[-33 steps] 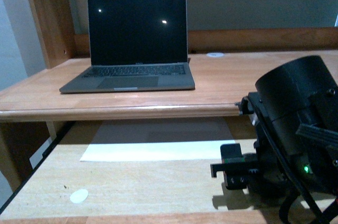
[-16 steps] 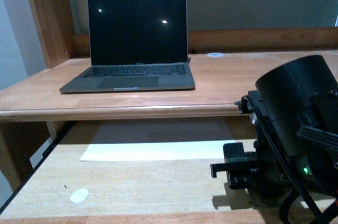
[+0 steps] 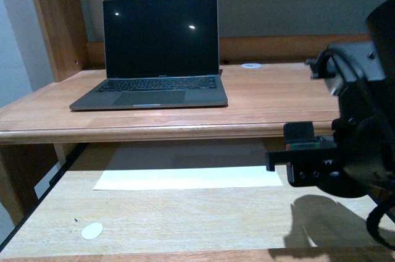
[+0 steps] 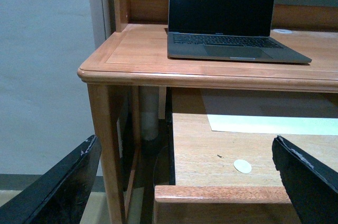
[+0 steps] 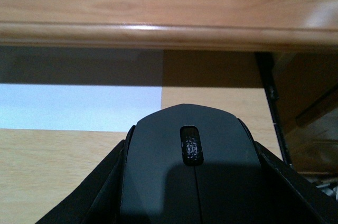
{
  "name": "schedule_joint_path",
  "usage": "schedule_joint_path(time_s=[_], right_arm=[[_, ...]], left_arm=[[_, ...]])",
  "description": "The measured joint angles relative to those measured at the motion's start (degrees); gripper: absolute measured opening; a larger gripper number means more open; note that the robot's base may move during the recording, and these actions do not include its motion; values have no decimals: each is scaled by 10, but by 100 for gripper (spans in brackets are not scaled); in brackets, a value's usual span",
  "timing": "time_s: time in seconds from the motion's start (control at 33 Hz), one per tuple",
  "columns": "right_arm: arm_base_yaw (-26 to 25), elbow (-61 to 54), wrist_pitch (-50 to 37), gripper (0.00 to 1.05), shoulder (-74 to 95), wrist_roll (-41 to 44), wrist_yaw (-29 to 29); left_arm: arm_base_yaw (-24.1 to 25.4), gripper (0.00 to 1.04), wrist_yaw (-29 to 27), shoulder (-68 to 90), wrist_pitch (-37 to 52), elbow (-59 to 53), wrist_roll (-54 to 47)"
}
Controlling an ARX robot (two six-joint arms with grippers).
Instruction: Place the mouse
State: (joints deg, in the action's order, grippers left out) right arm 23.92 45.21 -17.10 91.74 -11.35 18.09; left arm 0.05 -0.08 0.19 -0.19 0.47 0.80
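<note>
Near the desk edge point(image 5: 158, 29), right claw point(image 5: 190, 147) clasps mouse point(image 5: 224, 147).

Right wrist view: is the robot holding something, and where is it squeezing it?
Yes. The right gripper holds the mouse, squeezing its two long sides.

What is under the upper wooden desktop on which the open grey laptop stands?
A lower light wooden shelf with a white paper sheet and a small white round disc. The right arm, its gripper shut on the small black domed mouse, hides the shelf's right end.
</note>
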Motion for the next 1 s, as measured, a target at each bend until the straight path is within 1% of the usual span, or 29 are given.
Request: schedule_joint_path(time_s=[0.21, 0.45, 1.0], right_arm=[[28, -66, -7, 63, -115, 16, 13], [34, -120, -13, 63, -204, 24, 20], [31, -120, -17, 63, -199, 29, 21]], left_arm=[[0, 98, 0, 0, 0, 0, 0], [0, 98, 0, 0, 0, 0, 0], [0, 98, 0, 0, 0, 0, 0]])
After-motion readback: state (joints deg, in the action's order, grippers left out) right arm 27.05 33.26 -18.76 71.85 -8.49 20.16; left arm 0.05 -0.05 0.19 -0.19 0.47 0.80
